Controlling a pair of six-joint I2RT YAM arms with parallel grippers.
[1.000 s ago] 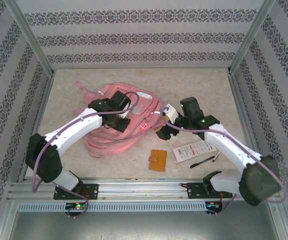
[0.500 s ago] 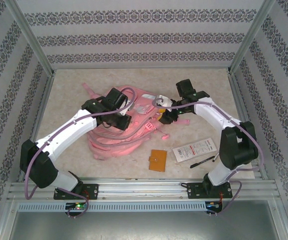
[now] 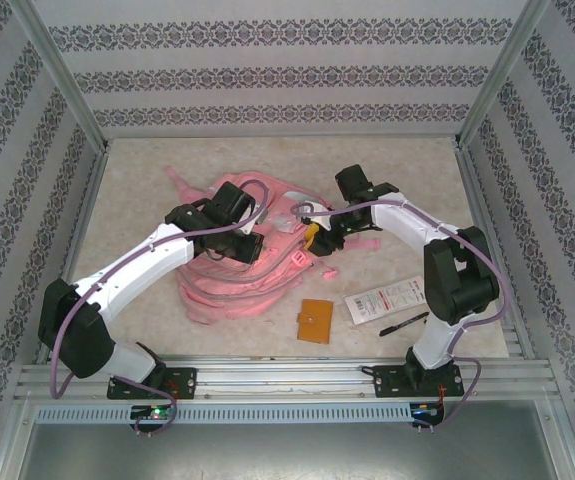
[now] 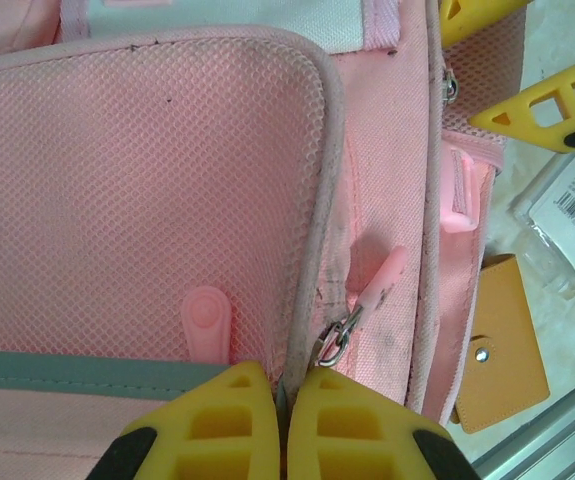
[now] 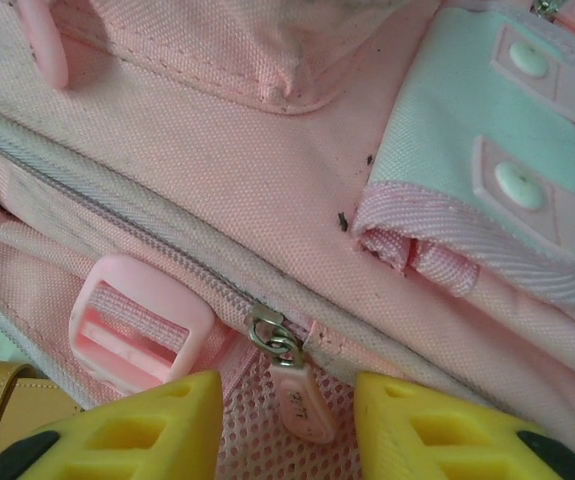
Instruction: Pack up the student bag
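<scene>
Overhead, whole student bag (image 3: 229, 290), closer, zip pull (image 5: 295, 396)

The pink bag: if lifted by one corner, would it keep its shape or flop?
Probably floppy: the bag lies slumped and creased, and its mesh pocket looks soft. Likely light for its size, since it looks flat, not bulging.

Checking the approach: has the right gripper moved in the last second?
Yes. The right gripper has moved down toward the zip pull on the student bag, and its jaws have been closing.
</scene>
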